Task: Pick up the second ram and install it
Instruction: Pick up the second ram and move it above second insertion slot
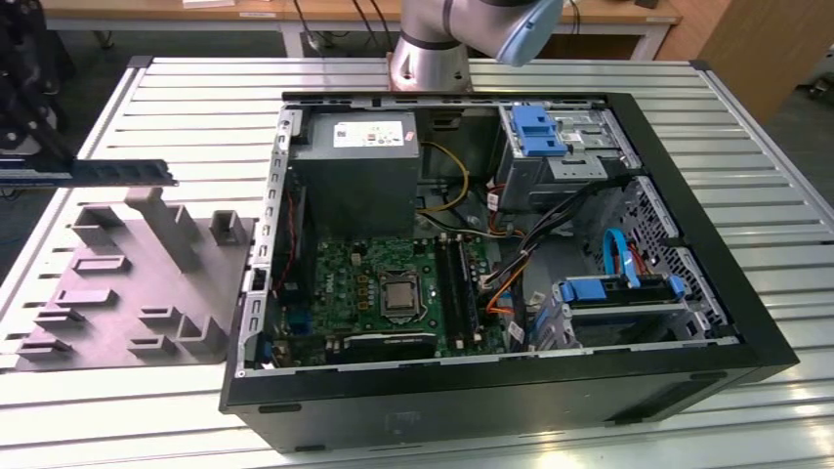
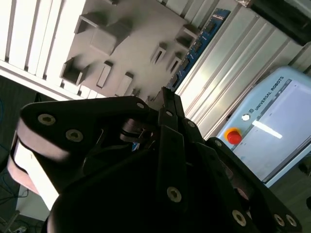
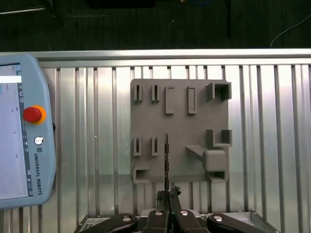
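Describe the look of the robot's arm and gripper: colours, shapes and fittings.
The arm is a silver-grey metal tube with a rounded pale blue joint cap. The gripper is matte black, built of flat linked bars fastened with round silver bolt heads, narrowing to a slim tip.

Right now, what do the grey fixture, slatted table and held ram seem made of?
The grey fixture: matte plastic, probably printed; no glare. The slatted table: bare metal, likely aluminium; bright ribbed sheen. The second ram, clamped in the tool: blue-green circuit board, presumably laminate.
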Robot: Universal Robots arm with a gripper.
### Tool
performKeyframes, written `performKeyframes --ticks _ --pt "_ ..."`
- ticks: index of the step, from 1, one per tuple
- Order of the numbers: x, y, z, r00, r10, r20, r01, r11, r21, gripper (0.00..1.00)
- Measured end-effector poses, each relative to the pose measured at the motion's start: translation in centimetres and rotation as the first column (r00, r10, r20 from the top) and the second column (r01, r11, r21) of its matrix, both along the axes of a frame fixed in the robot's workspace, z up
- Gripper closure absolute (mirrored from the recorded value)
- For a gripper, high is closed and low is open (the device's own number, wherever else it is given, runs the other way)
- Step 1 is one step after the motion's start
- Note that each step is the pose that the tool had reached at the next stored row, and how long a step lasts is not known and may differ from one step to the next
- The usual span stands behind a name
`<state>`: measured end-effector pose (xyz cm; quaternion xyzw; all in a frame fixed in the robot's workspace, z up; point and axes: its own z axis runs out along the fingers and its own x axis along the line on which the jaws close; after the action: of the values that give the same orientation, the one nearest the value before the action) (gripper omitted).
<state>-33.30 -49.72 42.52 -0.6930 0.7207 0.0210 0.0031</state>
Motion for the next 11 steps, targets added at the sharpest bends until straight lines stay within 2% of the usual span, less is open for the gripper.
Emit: performKeyframes --ticks 11 --pt "5.0 0.0 0.0 1.0 0.0 -0.0017 0.0 1.0 0.0 0.88"
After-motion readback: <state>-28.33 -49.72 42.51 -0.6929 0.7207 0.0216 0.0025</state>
